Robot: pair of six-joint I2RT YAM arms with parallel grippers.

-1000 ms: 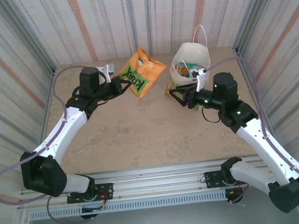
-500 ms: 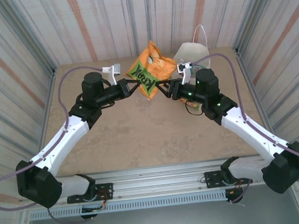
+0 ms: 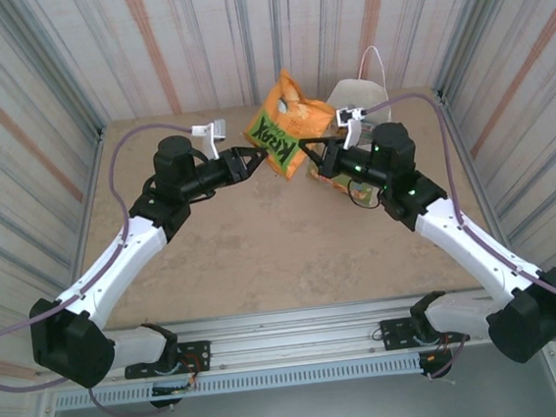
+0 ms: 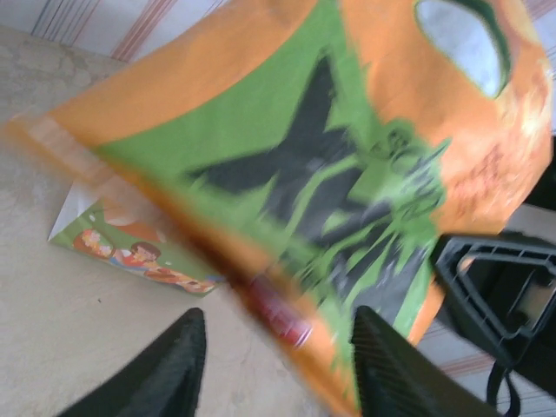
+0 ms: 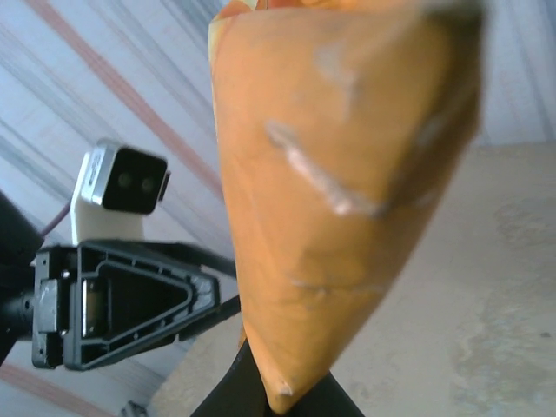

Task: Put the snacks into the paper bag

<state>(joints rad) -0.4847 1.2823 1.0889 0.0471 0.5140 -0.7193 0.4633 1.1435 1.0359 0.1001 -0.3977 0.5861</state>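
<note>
Tan bench (image 3: 253, 250): my right claw (image 3: 304, 151) clenched on orange packet (image 3: 290, 128) corner, left claw (image 3: 258, 161) released around its edge, paper bag (image 3: 361, 92) behind.

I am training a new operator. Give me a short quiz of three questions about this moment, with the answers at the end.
1. True or false: the orange crinkly foil packet with green lettering is already inside the tall white paper carrier bag.
2. In the top view, on which side of the packet does the bag stand? A. left B. right C. nearer to the arm bases
3. Short answer: does the packet rest on the beige table or hang above it?

Key: 1. false, it is outside the bag. 2. B. 3. It hangs above it, held up in the air.
</note>
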